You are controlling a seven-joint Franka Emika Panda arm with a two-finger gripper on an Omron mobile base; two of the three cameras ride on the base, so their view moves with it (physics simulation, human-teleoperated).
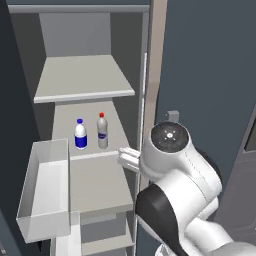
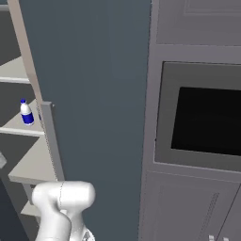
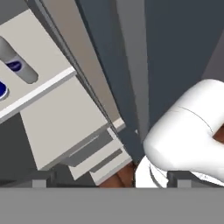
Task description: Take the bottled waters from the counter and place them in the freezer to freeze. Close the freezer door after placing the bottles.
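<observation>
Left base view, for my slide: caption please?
Both bottled waters stand side by side on a shelf in the open freezer.

A grey wall-oven cabinet (image 2: 197,117) is seen at the right of the right base view, with a black oven window (image 2: 209,120) set in a grey frame. Panelled grey cabinet doors (image 2: 188,207) are seen below it, and a flat grey panel (image 2: 197,21) above. Even, soft lighting is cast throughout.

Two bottled waters (image 1: 91,133) at 9 o'clock, three pale shelves (image 1: 85,80), one door bin (image 1: 45,192), one wall oven (image 2: 202,117).
</observation>
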